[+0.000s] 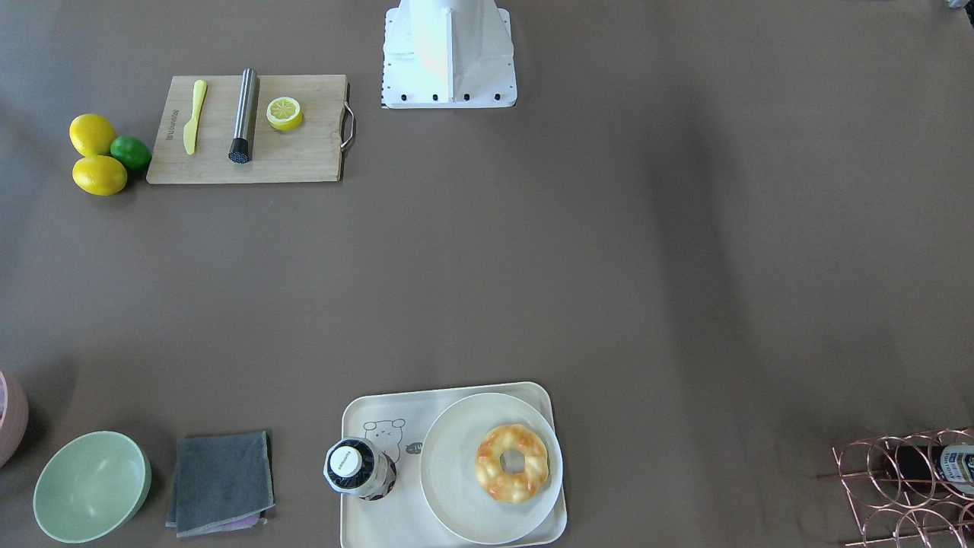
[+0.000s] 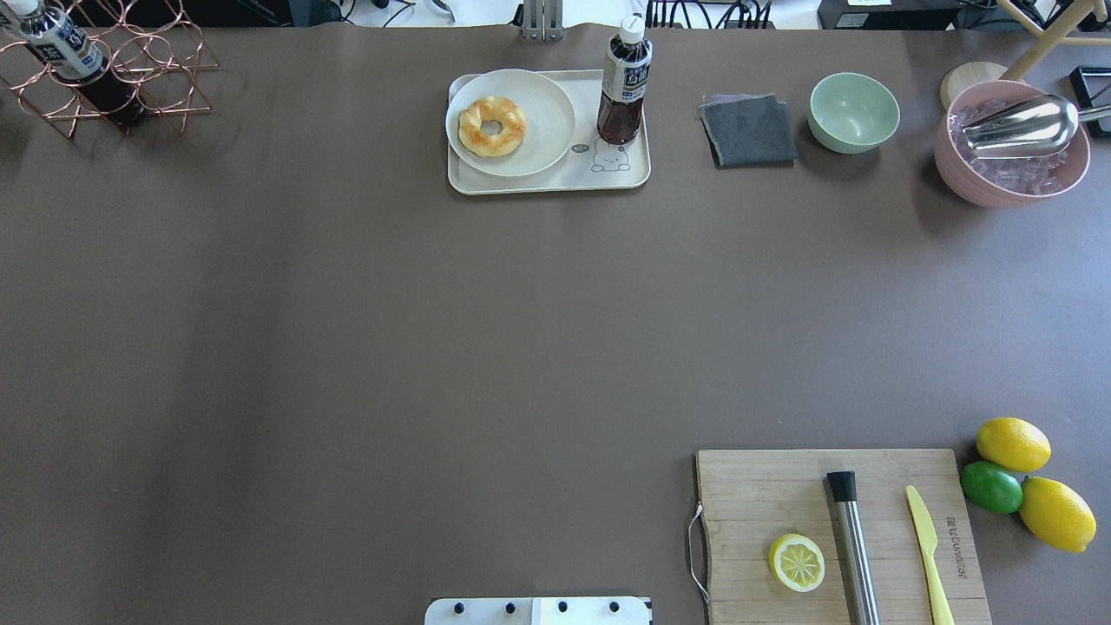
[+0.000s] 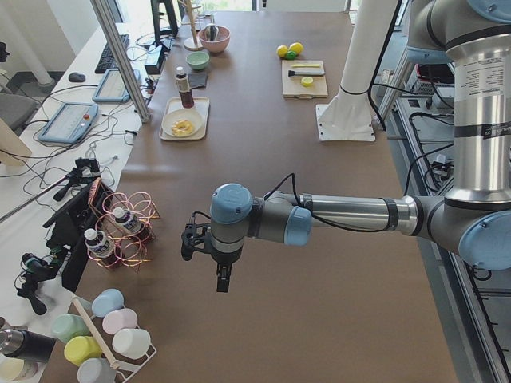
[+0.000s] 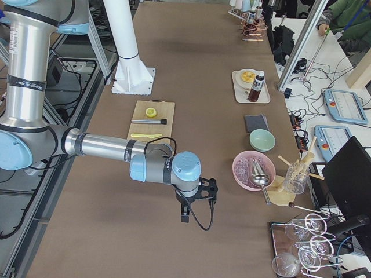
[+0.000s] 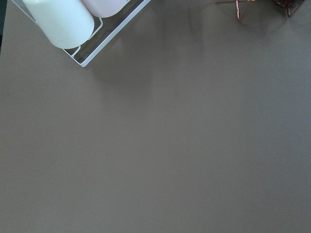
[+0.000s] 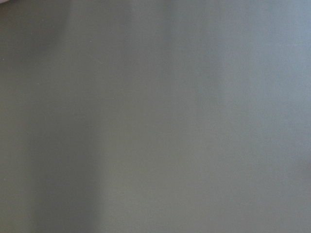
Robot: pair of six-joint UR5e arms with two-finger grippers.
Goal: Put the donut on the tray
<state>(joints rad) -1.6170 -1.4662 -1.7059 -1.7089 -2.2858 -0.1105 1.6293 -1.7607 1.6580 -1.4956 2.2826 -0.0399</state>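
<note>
The donut [image 1: 511, 463] lies on a round white plate [image 1: 456, 495] that sits on the cream tray [image 1: 380, 521] with the bear drawing. It also shows in the overhead view [image 2: 491, 127], at the table's far edge. Neither gripper shows in the overhead or front views. The left gripper [image 3: 223, 278] hangs over bare table at the left end, far from the tray. The right gripper [image 4: 185, 216] hangs over bare table at the right end. I cannot tell if either is open or shut. Both wrist views show mostly table surface below.
A dark bottle [image 2: 624, 82] stands on the tray beside the plate. A grey cloth [image 2: 748, 130], green bowl [image 2: 854, 111] and pink ice bowl [image 2: 1011, 156] lie to its right. A cutting board [image 2: 781, 486] with a lemon half [image 2: 797, 562] is near the base. A wire bottle rack [image 2: 104, 65] stands far left.
</note>
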